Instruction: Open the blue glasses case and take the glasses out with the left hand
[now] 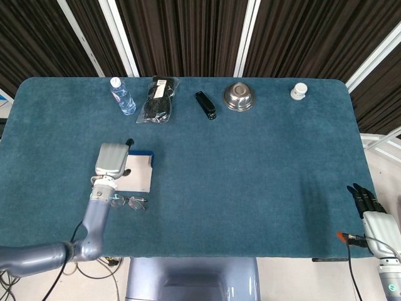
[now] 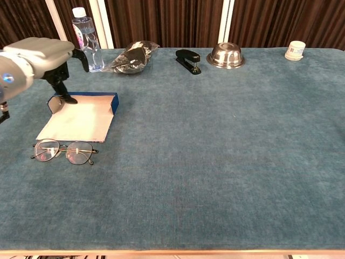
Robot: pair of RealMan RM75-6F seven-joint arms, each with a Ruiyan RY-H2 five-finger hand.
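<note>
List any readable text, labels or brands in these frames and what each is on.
None readable.
Water bottle: label printed, too blurred to read.
White jar: bluish label marks, too small to read.
Stapler, metal bowl, glasses case: no text visible.
</note>
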